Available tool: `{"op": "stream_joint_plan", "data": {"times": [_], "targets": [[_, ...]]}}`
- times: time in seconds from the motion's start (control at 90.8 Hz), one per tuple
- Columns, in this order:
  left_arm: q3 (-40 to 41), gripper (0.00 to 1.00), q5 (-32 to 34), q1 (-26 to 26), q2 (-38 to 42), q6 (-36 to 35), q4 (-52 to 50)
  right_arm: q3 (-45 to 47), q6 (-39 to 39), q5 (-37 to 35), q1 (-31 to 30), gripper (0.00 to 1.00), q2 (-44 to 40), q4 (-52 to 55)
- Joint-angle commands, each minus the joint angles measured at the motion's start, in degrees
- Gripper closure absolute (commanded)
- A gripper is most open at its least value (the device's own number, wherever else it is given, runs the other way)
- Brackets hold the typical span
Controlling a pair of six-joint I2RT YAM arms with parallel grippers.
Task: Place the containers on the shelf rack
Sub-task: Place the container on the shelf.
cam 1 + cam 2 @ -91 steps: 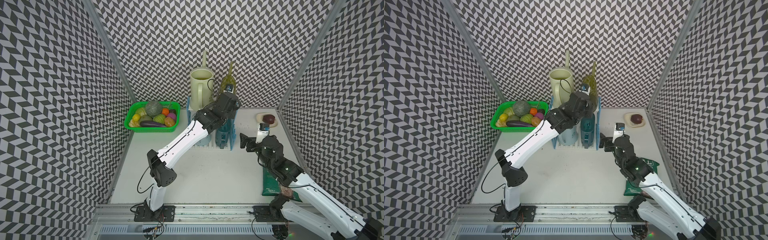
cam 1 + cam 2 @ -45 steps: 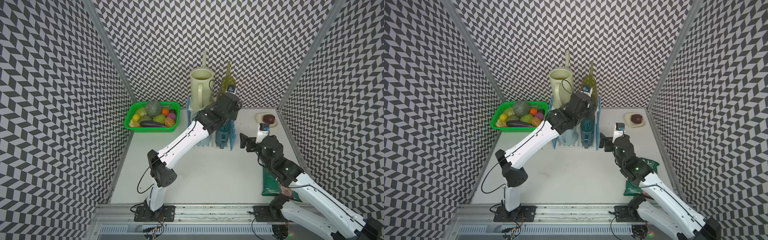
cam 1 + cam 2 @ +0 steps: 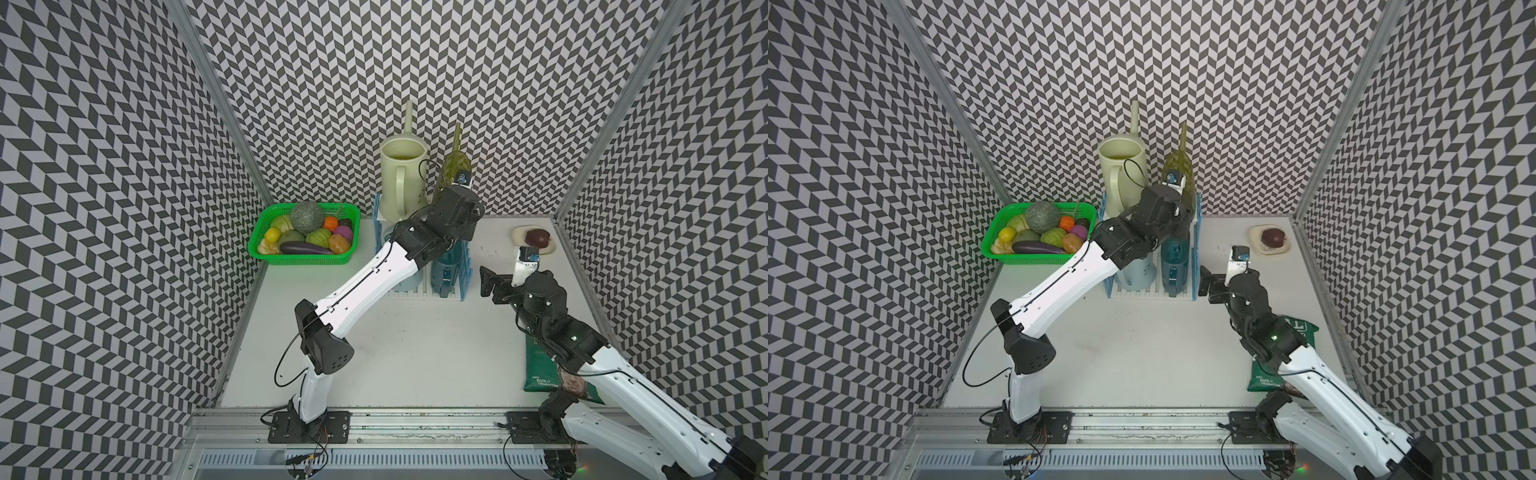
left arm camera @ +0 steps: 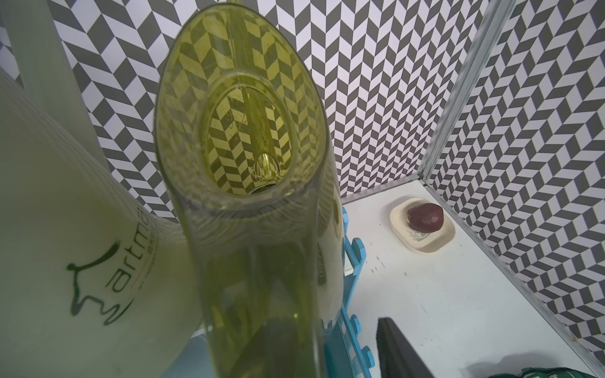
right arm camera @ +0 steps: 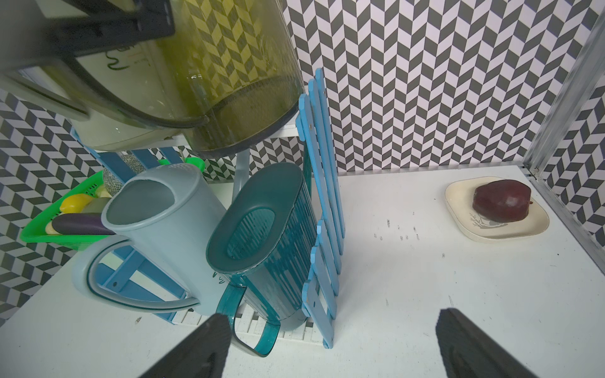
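The shelf rack (image 3: pixel 465 270) stands at the back of the table, white slats between blue side panels. On its upper tier are the cream container (image 3: pixel 401 178) and the translucent olive-green container (image 3: pixel 453 164). The light blue container (image 5: pixel 170 222) and the dark teal one (image 5: pixel 271 235) are side by side on the lower tier. My left gripper (image 4: pixel 340 347) is at the olive container's handle. Its jaws are parted; one finger (image 4: pixel 402 353) stands clear of the plastic, the other shows through it. My right gripper (image 3: pixel 488 282) hangs open and empty just right of the rack's front corner.
A green mesh basket (image 3: pixel 303 259) of fruit and vegetables sits left of the rack. A cream dish (image 3: pixel 519 235) with a dark red fruit is at the back right corner. A green snack bag (image 3: pixel 540 365) lies under my right arm. Patterned walls close three sides.
My left gripper's jaws have widened at the olive container's handle, and its wrist has shifted slightly. The right arm has not moved.
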State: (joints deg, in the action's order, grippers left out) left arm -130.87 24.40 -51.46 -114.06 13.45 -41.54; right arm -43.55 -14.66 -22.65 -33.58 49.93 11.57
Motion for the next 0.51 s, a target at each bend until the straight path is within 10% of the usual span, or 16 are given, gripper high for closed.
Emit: {"op": "stream_joint_plan", "data": {"times": [0.0, 0.496], "targets": [[0.1, 0.45, 0.5, -0.1, 0.1, -0.5, 1.2, -0.2, -0.6, -0.2, 0.1, 0.00, -1.5, -1.5], [5.3, 0.36, 0.6, -0.1, 5.4, -1.1, 1.2, -0.5, -0.6, -0.4, 0.1, 0.00, -1.7, -1.1]]}}
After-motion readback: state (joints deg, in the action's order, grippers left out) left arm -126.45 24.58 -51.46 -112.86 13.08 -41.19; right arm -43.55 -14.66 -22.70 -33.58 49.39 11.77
